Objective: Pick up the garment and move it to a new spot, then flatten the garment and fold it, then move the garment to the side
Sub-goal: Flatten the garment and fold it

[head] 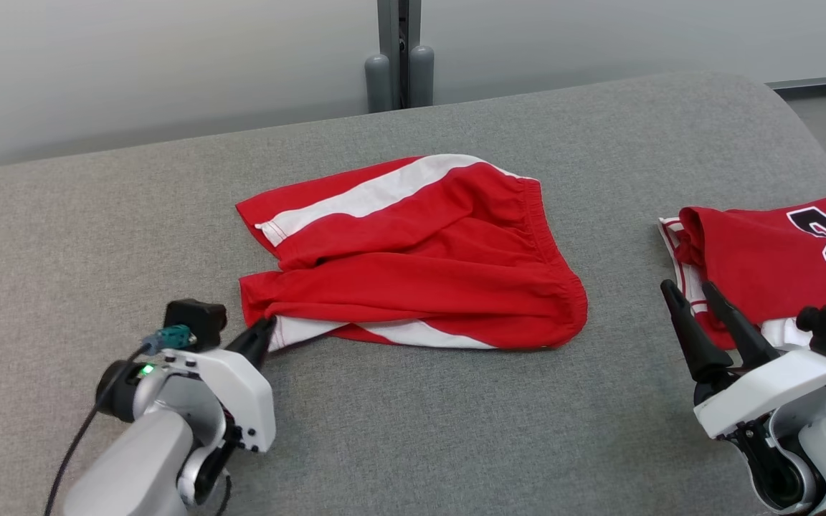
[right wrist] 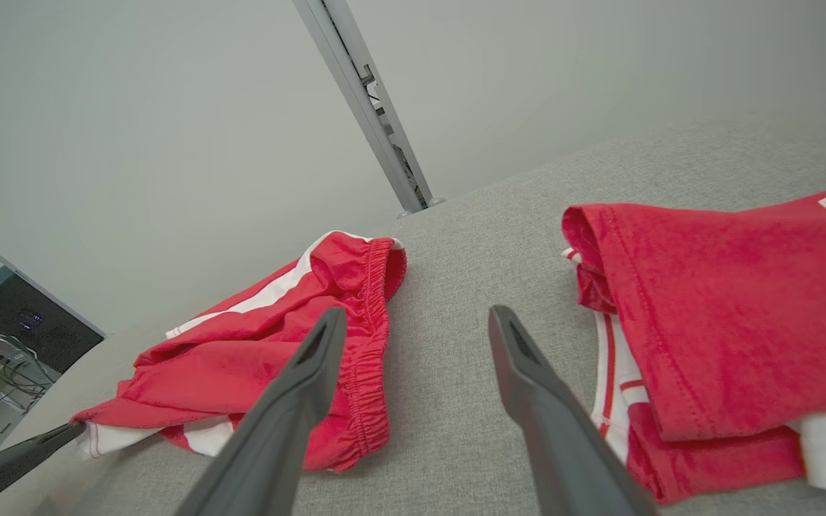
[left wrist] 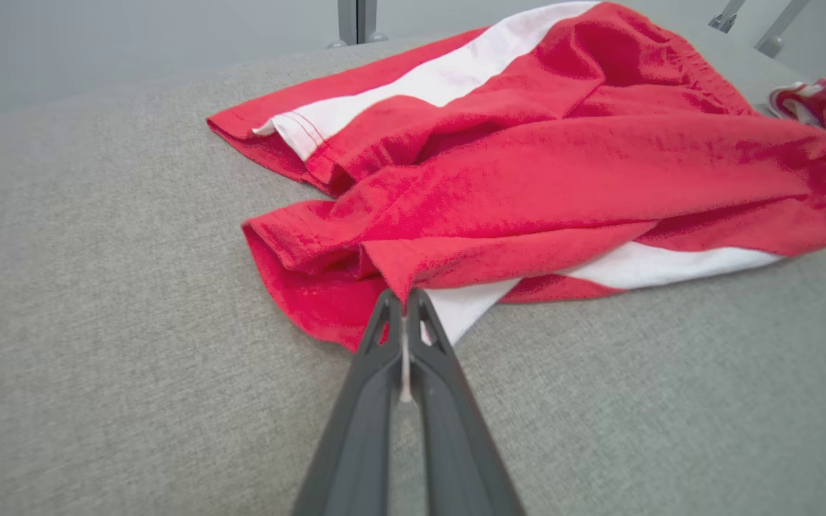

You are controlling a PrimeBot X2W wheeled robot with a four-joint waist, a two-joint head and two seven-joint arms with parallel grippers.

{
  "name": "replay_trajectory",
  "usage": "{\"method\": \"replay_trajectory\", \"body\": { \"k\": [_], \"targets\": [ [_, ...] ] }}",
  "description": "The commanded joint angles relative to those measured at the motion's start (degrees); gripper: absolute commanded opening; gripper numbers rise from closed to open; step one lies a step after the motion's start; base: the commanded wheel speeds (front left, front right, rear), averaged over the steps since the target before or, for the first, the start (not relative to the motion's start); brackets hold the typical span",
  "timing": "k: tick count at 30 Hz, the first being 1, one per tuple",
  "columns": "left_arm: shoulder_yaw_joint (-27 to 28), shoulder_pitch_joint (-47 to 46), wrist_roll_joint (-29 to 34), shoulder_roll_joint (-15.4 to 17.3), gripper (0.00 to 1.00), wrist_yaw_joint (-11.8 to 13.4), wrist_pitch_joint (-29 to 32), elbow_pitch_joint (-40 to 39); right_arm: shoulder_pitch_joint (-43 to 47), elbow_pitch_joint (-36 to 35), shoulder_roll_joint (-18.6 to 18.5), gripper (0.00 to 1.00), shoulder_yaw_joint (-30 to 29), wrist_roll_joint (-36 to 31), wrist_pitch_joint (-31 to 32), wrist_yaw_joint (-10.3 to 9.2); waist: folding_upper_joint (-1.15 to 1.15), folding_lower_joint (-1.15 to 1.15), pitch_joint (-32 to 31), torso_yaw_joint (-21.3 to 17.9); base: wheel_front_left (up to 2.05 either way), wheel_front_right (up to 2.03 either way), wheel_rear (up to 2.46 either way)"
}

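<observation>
A folded red jersey (head: 771, 258) numbered 23 lies far right on the grey table (head: 413, 430), a metal post (head: 399, 50) behind.

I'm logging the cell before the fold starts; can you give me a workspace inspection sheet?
Surface: grey fabric-covered table, flat, rounded far corner.
Job's things: crumpled red shorts with white side stripes, lying mid-table.
Clutter: folded red jersey with black number, at the right edge.
Grippers: left gripper, jaws shut on the shorts' near-left hem corner; right gripper, jaws open, near the jersey.
Cables: black cable along the left wrist.
Surroundings: pale wall, grey metal post behind.
</observation>
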Motion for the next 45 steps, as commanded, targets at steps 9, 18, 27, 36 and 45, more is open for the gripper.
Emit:
{"method": "replay_trajectory", "body": {
  "k": [9,18,27,36,45],
  "targets": [
    [4.81,-3.33,-3.45,4.3,0.0,2.76,2.75,1.44,1.51,-1.93,1.83,1.0,-2.47,-2.59,3.29,0.01,0.0,0.0,1.6,-1.32,0.0,0.0,0.0],
    [6.31,-0.06,-6.29,5.4,0.0,2.19,3.42,2.78,2.94,-3.16,2.49,1.0,-4.72,-4.14,5.18,0.01,0.0,0.0,1.82,-2.97,0.0,0.0,0.0],
    [7.0,8.45,-7.73,8.01,0.0,6.18,3.86,-8.01,4.94,-3.84,3.4,1.0,-6.65,-5.24,6.67,0.01,0.0,0.0,0.48,-1.3,0.0,0.0,0.0],
    [6.69,9.33,-6.06,7.81,1.0,8.76,2.26,-13.42,5.6,-4.05,3.36,1.0,-7.23,-6.72,8.18,0.01,0.0,0.0,-0.6,1.42,0.0,0.0,0.0],
    [7.87,12.21,-3.09,8.82,1.0,10.92,-5.94,-18.93,6.54,-4.65,4.87,1.0,-7.84,-8.15,5.65,0.01,0.0,0.0,-1.71,3.26,0.0,0.0,0.0]
  ]
}}
